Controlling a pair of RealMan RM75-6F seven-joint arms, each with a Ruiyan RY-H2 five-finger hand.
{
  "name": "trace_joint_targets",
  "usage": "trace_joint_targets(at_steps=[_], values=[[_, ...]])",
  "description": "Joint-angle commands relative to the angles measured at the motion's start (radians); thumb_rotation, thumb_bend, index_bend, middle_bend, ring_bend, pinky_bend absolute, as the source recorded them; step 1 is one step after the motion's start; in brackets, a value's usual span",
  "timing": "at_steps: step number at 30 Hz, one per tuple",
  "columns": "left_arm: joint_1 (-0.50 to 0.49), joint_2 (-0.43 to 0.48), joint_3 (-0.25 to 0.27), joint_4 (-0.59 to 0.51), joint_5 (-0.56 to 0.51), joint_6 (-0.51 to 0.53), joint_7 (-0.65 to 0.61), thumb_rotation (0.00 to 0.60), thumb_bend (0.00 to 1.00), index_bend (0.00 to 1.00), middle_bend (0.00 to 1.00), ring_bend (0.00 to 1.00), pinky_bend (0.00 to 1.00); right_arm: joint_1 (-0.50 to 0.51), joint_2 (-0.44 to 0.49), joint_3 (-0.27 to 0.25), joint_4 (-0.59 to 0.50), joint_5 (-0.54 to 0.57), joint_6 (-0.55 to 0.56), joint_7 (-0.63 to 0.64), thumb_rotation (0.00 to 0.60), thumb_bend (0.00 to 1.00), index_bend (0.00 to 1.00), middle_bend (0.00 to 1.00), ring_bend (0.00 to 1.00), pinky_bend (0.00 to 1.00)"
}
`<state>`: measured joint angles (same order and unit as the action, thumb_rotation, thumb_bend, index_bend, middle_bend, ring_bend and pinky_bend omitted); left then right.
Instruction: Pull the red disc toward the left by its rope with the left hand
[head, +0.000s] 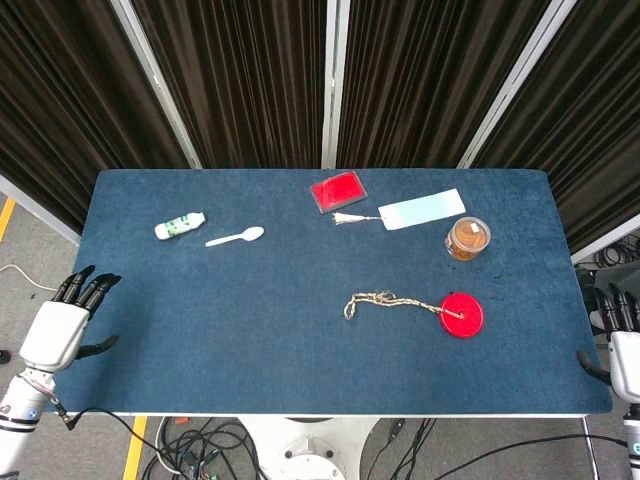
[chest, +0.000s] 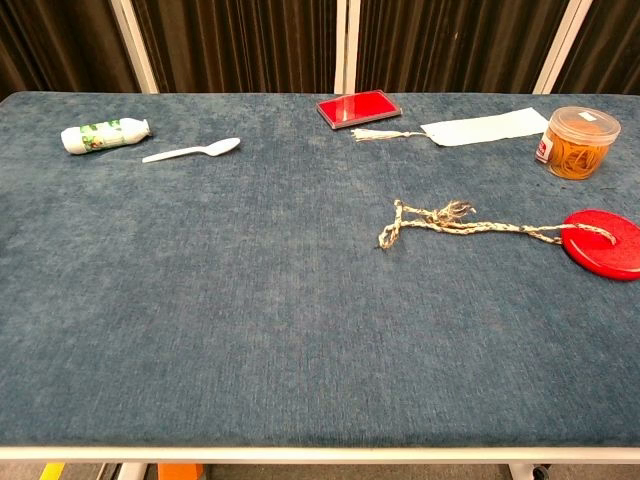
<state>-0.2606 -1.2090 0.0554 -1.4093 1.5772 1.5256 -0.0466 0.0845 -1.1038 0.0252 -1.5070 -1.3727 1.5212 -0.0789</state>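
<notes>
My left robot hand (head: 62, 322) hangs off the worktop (head: 250, 330) edge, fingers apart, empty; rope (head: 390, 301) and red disc (head: 462, 314) well to its right.

The red disc (head: 462, 315) lies flat on the table, far to the right of the fingers (head: 88, 288) of the left hand and much nearer to the fingers (head: 612, 305) of the right hand. It is round, with a slightly raised rim. The rope (head: 392, 301) is a pale braided cord, fixed at the middle of the disc. It runs leftward, toward the left fingers, lying slack on the table. Its free end is folded into a small frayed loop, well apart from both hands.
</notes>
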Motion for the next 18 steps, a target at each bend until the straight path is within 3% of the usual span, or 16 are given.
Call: trace_joint_targets(at_steps=[1,9,18], values=[[0.014,-0.013,-0.016,0.013,-0.015,0.000,0.033,0.600,0.12,0.12,0.13,0.04,0.14,0.000,-0.001,0.004,0.000,-0.002,-0.011,-0.002,0.600,0.12,0.00,0.00,0.00,0.00],[0.012,0.000,-0.033,-0.032,-0.017,-0.028,0.058,0.600,0.12,0.12,0.13,0.04,0.14,0.003,-0.004,0.019,-0.011,-0.008,-0.029,-0.011,0.600,0.13,0.00,0.00,0.00,0.00],[-0.130,-0.010,-0.002,-0.119,0.191,-0.167,0.090,0.600,0.12,0.12,0.13,0.04,0.15,0.006,0.028,0.048,-0.021,0.003,-0.045,0.010,0.600,0.13,0.00,0.00,0.00,0.00]])
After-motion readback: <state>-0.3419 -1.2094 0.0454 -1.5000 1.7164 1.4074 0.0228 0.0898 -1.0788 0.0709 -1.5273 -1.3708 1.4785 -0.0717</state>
